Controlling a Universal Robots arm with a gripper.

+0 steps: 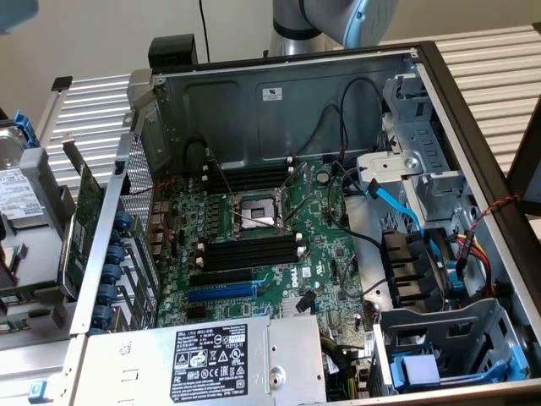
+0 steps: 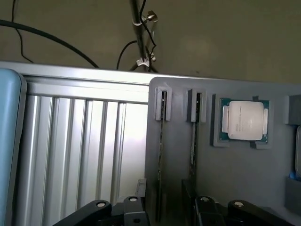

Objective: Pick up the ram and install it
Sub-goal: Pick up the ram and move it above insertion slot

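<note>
Two ram sticks stand edge-on in the slots of a grey holder tray (image 2: 235,179): one ram stick (image 2: 161,141) nearer the tray's edge, the other ram stick (image 2: 194,141) beside it. My gripper (image 2: 167,213) hovers over them, open, its black fingers (image 2: 134,212) apart and holding nothing. The first stick runs into the gap between the fingers. In the exterior view the computer case lies open, with the black memory slots (image 1: 250,252) beside the CPU socket (image 1: 256,211) on the motherboard. The arm's base (image 1: 338,17) rises behind the case.
A processor chip (image 2: 244,120) sits in a recess of the tray next to the sticks. Ribbed metal tabletop (image 2: 80,150) borders the tray. In the case are loose cables (image 1: 397,207), a power supply (image 1: 211,359) and drive cages (image 1: 448,338); a green expansion card (image 1: 84,220) leans outside.
</note>
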